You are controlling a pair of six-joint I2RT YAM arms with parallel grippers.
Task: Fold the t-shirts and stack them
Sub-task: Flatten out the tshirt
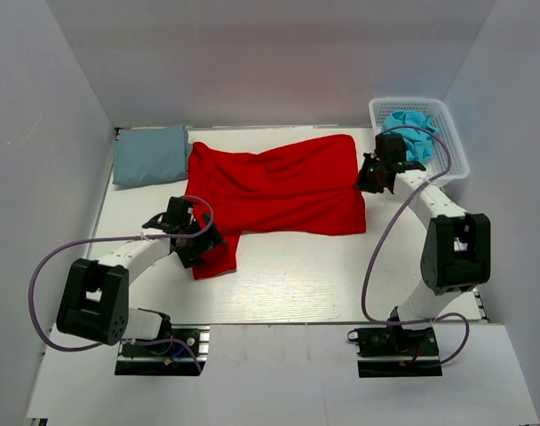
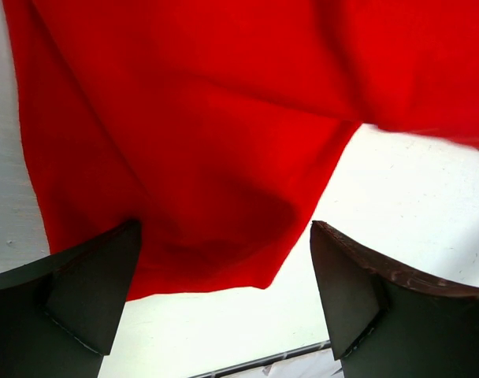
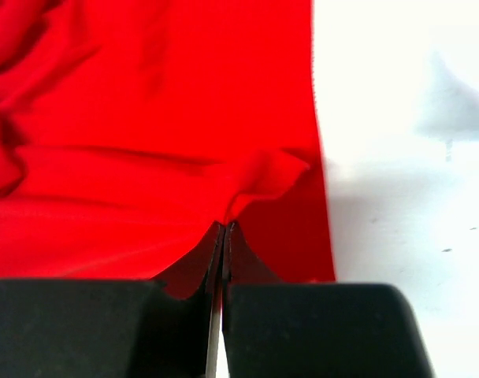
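Observation:
The bright red t-shirt point(image 1: 274, 185) lies spread and wrinkled across the middle of the white table; it also shows in the left wrist view point(image 2: 200, 134) and the right wrist view point(image 3: 145, 118). My left gripper point(image 1: 194, 232) point(image 2: 224, 236) is open, with the shirt's lower-left flap between and under its fingers. My right gripper point(image 1: 369, 177) point(image 3: 225, 225) is shut on a pinch of the red shirt at its right edge. The grey-blue t-shirt point(image 1: 150, 153) lies folded at the back left. The turquoise t-shirt point(image 1: 410, 124) sits crumpled in the basket.
The white mesh basket point(image 1: 455, 142) stands at the back right, just behind the right arm. White walls close in the table point(image 1: 297, 275) on three sides. Purple cables loop beside both arms.

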